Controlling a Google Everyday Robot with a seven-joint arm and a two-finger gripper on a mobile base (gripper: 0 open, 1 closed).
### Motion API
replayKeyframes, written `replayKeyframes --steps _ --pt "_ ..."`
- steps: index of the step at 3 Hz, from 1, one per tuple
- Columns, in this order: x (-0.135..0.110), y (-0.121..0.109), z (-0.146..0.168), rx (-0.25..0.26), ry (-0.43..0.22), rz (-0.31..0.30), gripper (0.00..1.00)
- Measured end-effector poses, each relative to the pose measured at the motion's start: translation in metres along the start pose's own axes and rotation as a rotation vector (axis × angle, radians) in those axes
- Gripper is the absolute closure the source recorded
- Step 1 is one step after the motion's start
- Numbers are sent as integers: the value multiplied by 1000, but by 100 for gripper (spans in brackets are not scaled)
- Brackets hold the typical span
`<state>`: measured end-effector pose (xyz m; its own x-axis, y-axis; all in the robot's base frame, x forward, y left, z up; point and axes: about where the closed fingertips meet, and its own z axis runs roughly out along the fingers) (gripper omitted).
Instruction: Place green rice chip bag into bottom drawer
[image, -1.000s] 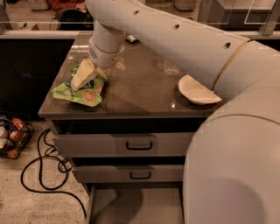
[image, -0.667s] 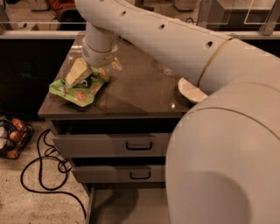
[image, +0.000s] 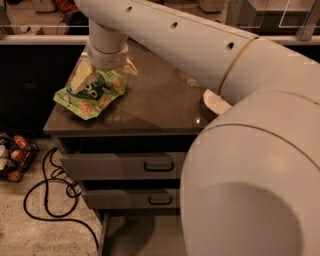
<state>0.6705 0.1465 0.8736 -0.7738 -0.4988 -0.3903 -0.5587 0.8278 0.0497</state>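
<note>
The green rice chip bag (image: 89, 96) lies crinkled on the left part of the cabinet top, near its front left corner. My gripper (image: 106, 72) hangs from the large white arm and is just above the bag's far edge. Its two cream fingers (image: 82, 77) stand apart, one on each side of the bag's top, so it is open. The bottom drawer (image: 140, 234) is pulled out below the two upper drawers. Its grey floor shows at the lower edge of the view, and my arm hides its right part.
A white bowl (image: 216, 102) sits on the cabinet top (image: 155, 107) to the right, partly behind my arm. The two upper drawers (image: 125, 165) are shut. A black cable (image: 47, 200) loops on the floor at the left, next to a basket (image: 12, 157) of objects.
My arm has swung left and now fills more of the view. The gripper has moved left over the bag's far edge. The bag has stayed at nearly the same spot.
</note>
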Motion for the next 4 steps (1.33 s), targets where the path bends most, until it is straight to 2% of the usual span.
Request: replayKeyframes --steps 1,2,3,4 --pt "-8 -9 -23 31 -51 69 0" --pt "-8 -9 -23 31 -51 69 0" --pt "-11 -9 -15 52 -26 143 0" --pt "-17 -4 -1 111 23 284 0"
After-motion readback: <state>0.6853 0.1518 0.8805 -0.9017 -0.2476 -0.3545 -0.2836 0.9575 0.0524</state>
